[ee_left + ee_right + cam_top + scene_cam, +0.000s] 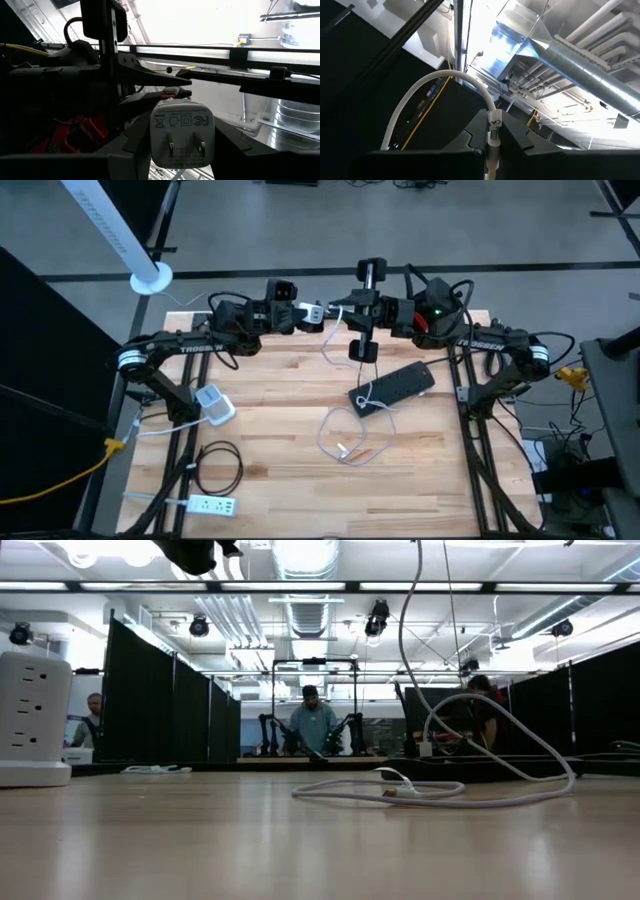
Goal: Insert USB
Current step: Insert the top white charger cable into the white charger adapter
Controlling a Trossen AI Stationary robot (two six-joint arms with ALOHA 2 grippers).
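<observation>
Both arms are raised above the table's far edge. The left gripper (308,311) clamps a white charger (182,132); the right gripper (345,312) is closed on the white cable (492,131). They nearly meet; whether the plug is seated isn't visible.

Each dark arm bore white "TROSSEN" lettering — the left arm (190,345) and the right arm (487,342) alike. The white charger (182,133) carried small certification marks above its 2 prongs — too small to read. The cable's label (493,120) showed "CA".
</observation>
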